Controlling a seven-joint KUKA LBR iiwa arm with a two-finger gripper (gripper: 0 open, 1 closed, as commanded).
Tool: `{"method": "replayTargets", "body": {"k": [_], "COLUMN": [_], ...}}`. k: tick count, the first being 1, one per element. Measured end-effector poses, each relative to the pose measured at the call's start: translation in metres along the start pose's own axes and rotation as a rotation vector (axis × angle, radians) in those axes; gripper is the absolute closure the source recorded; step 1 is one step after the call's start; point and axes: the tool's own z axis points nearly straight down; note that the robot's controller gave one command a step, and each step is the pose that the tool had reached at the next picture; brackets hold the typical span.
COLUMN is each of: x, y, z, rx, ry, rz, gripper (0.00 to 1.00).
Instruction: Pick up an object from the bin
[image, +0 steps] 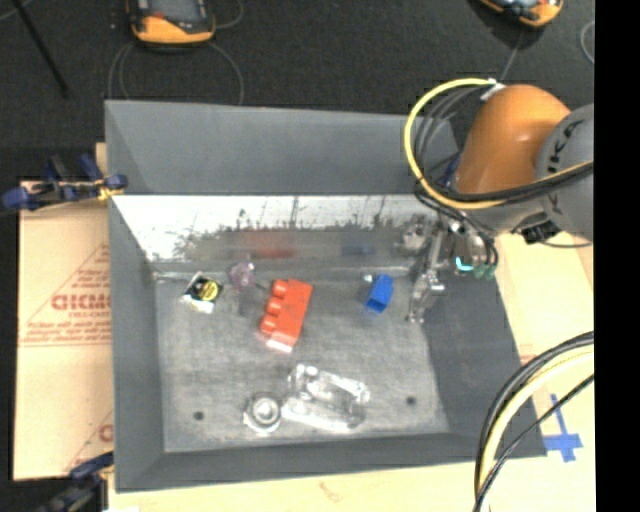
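My gripper (424, 296) hangs at the bin's right side, near the back wall, its fingers pointing down with nothing visible between them. A small blue block (378, 294) lies just left of the fingertips, apart from them. Further left, an orange-red toy brick (283, 313) rests on the floor at a slant.
A clear plastic piece (312, 400) with a round cap lies near the front middle. A small yellow and black tape measure (202, 291) and a small translucent purple thing (242, 273) sit at the back left. The right wall stands close to the gripper.
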Motion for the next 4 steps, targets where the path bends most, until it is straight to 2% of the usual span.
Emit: {"method": "replayTargets", "body": {"k": [1,2,3,4], "x": [0.013,-0.012,-0.018,-0.019], "y": [0.022,0.025,0.021,0.022], "z": [0.068,0.058,0.087,0.085], "rx": [-0.001,0.002,0.007,0.005], "ry": [-0.003,-0.012,-0.017,-0.023], "rz": [-0.237,-0.525,-0.817,-0.814], "gripper": [0.00,0.00,0.00,1.00]}}
